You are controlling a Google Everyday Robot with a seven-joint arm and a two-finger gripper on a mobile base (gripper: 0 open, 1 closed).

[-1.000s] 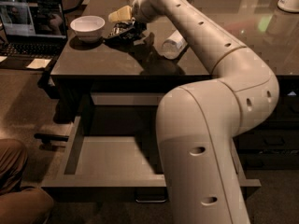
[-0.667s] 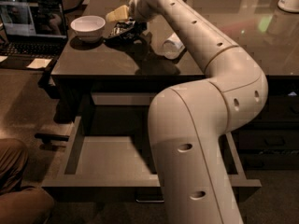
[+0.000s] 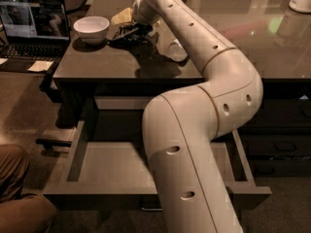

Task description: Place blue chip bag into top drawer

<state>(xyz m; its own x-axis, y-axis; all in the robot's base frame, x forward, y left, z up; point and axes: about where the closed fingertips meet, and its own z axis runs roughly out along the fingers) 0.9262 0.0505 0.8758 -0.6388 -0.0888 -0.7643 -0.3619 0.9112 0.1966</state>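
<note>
The blue chip bag (image 3: 121,36) is a dark crumpled shape on the dark countertop, just right of the white bowl (image 3: 91,28). My gripper (image 3: 130,31) is down at the bag, at the end of the long white arm (image 3: 194,110) that reaches over the counter. The gripper hides part of the bag. The top drawer (image 3: 104,166) is pulled open below the counter, grey and shallow, with nothing showing on its bottom. The arm covers the drawer's middle and right part.
A clear bottle (image 3: 177,50) lies on the counter right of the bag. A yellowish finger is part of the gripper. An open laptop (image 3: 33,23) stands at left. A person's leg (image 3: 19,193) is at lower left. Dark drawers (image 3: 284,147) are at right.
The arm's elbow and lower links have swung a little to the left over the drawer. The gripper has stayed at the bag beside the bowl.
</note>
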